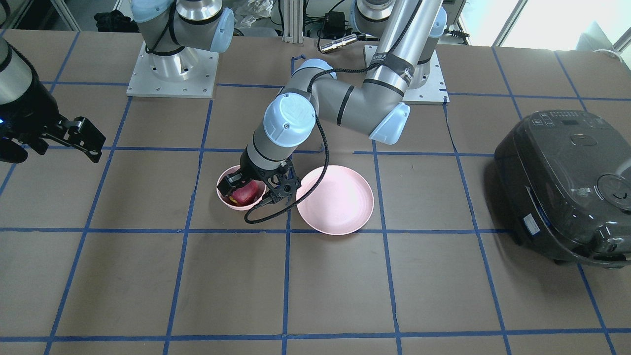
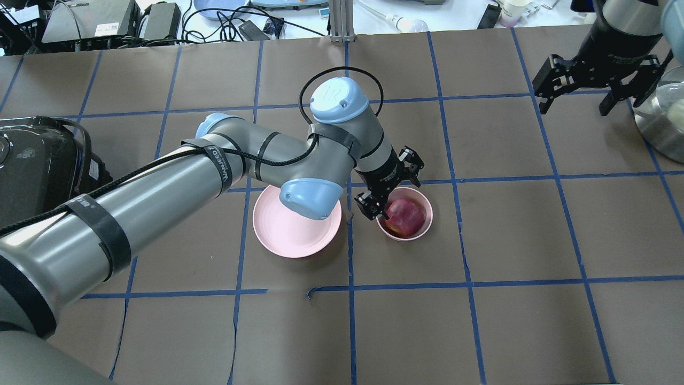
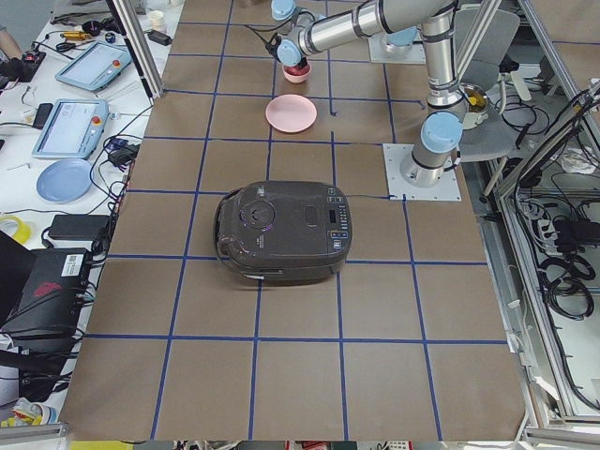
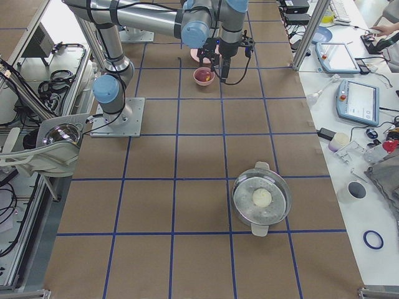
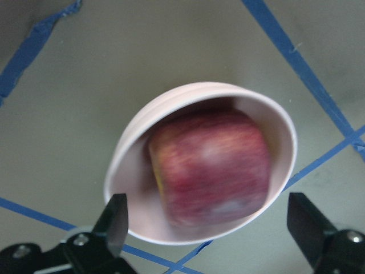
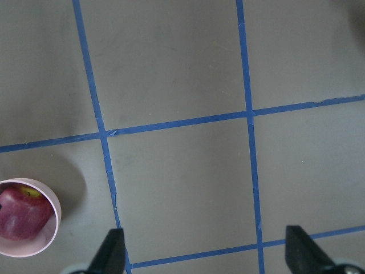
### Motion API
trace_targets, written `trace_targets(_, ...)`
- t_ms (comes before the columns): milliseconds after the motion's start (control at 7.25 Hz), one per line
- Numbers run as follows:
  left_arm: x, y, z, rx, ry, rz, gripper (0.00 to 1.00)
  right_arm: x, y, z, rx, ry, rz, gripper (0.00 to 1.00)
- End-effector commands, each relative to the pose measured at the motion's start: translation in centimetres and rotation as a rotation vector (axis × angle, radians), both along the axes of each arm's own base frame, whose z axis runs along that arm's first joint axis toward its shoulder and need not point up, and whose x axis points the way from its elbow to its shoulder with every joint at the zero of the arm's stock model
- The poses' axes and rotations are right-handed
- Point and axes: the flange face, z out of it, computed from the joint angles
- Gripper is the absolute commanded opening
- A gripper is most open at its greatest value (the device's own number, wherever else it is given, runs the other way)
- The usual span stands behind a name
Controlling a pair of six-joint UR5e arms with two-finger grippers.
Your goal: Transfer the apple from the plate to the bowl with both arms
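As left fingers [image 5: 117, 220] gape, apple [image 5: 211, 165] lies loose below.

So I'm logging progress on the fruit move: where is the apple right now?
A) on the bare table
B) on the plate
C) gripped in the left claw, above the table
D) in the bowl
D: the apple sits inside the bowl, with the left claw open above it and not gripping, and the plate beside it holds nothing.

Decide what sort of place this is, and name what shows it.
Probably a robotics lab or test cell: two robot arms, left arm and right arm, bolted to a table gridded in blue tape, with control tablets beside it.
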Motion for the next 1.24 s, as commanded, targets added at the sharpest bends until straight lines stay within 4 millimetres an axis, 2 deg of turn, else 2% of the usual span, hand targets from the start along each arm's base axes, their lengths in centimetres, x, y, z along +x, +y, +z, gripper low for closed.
trace_targets(0,3.9,-3.3,6.4,-0.004,-0.004,-0.085,1.00,1.0,1.0,1.8,-0.036,-0.006,-0.018,1.00)
trace_targets(138,5.0,-2.2,11.6,0.009,-0.002,-0.205,0.95,1.9,1.4,2.3,-0.044,-0.009,-0.008,1.00)
trace_targets(414,6.9,0.4,21.2,-0.074,0.022,-0.302,1.00,5.7,2.4,3.4,-0.068,-0.012,0.063,1.00)
trace_targets(552,7.8,2.1,24.3,-0.143,0.025,-0.341,1.00,7.7,2.6,3.3,-0.075,-0.014,0.101,1.00)
trace_targets(690,9.5,2.9,25.9,-0.233,-0.081,-0.462,1.00,8.9,2.9,3.6,-0.081,-0.012,0.126,1.00)
trace_targets(828,11.2,4.4,26.8,-0.279,-0.189,-0.641,1.00,9.0,2.9,3.7,-0.084,-0.014,0.129,1.00)
trace_targets(966,13.2,3.9,26.7,-0.317,-0.201,-0.740,1.00,9.1,3.0,3.9,-0.087,-0.015,0.131,1.00)
trace_targets(1103,17.8,1.8,27.1,-0.336,-0.208,-0.740,1.00,9.2,3.1,4.0,-0.090,-0.027,0.133,1.00)
